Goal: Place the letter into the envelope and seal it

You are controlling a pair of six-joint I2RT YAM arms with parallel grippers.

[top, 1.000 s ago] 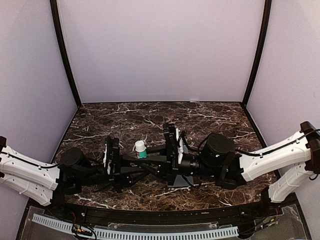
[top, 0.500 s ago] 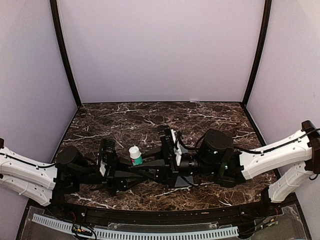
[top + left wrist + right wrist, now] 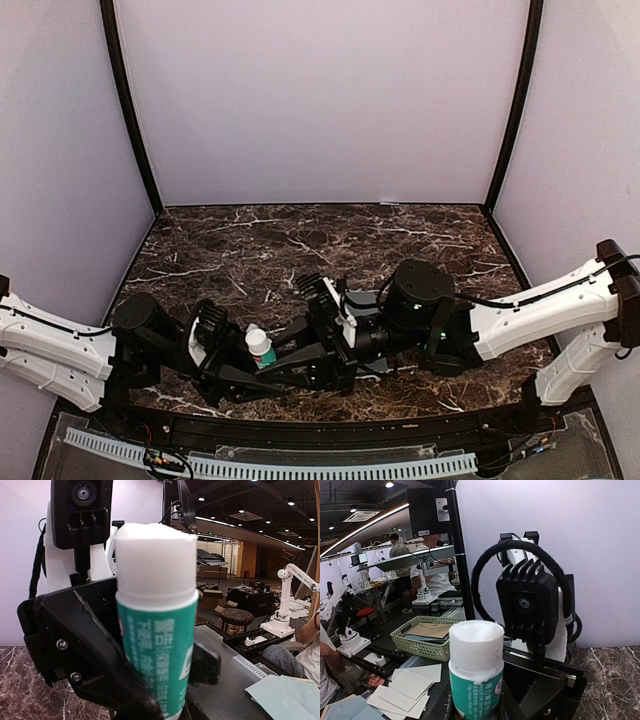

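Both grippers had carried the glue stick nearer to the arm bases and off to the left over the last second. The right arm had reached further across and the left arm had drawn back.

From my screen, the dark marble table stretched away behind the glue stick. The right gripper came in from the right of the glue stick and the left gripper from its left. Each was closed narrowly on the green body, below the white cap.

The glue stick stood upright, cap on top, and filled the middle of both wrist views. I could not tell where the letter or the envelope lay.
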